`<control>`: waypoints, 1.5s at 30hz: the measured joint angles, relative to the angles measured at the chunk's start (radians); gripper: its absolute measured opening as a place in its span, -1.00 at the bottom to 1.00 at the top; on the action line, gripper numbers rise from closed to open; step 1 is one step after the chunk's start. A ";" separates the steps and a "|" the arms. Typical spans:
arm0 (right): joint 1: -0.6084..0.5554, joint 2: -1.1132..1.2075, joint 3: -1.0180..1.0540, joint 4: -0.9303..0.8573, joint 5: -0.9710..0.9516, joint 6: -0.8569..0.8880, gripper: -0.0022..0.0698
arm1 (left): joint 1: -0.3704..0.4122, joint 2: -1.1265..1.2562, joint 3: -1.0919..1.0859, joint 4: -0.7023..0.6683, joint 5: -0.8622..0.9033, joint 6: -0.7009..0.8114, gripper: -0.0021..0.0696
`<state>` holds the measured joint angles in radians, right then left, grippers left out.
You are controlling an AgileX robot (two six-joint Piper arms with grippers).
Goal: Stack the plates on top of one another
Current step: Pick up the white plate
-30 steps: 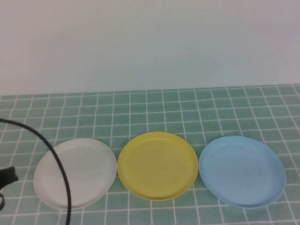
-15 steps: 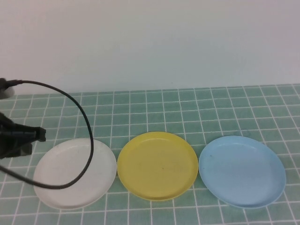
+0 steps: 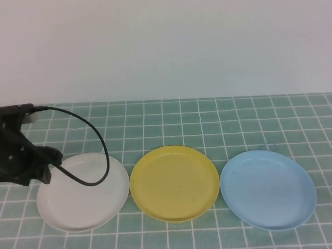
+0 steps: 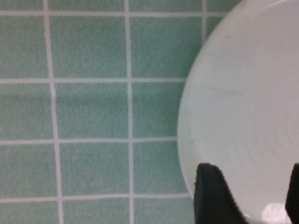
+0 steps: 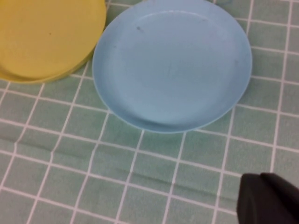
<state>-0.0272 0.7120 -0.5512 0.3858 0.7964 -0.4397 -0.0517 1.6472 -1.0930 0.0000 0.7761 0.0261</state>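
No stacking is done yet: the 3 plates lie flat in 1 row along the near edge of the bench [image 3: 218,111], each alone on the green tiled cloth. The white plate [image 3: 83,192] is toward the near left corner, the yellow plate [image 3: 174,182] is in the middle, and the light blue plate [image 3: 268,189] is toward the near right corner. The white and yellow rims are just beside each other, and the yellow and blue rims also; no plate lies on another. So all the work seems to remain: 2 plates must still go on top of a third.

The left pincer [image 4: 247,196] hangs over the left rim of the white plate, near the left edge of the bench. In the left wrist view its 2 dark fingers stand wide apart with only the white surface between them, and they hold nothing. The arm appears ready to begin with this plate, but no grasp is made.

The right pincer [image 5: 268,198] shows only as a dark tip in the right wrist view, over bare tiles near the blue plate, apart from it. It is shut and holds nothing. In the high view this arm is not seen.

A black cable [image 3: 91,150] from the left arm loops above the white plate. Nothing else lies on the bench between the plates.
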 joint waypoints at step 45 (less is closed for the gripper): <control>0.000 0.000 -0.001 0.028 0.094 -0.034 -0.95 | 0.000 0.194 0.000 0.053 -0.039 -0.123 -0.94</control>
<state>-0.0272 0.7120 -0.5519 0.4137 0.8908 -0.4738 -0.0517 1.8411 -1.0930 0.0535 0.7368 -0.0973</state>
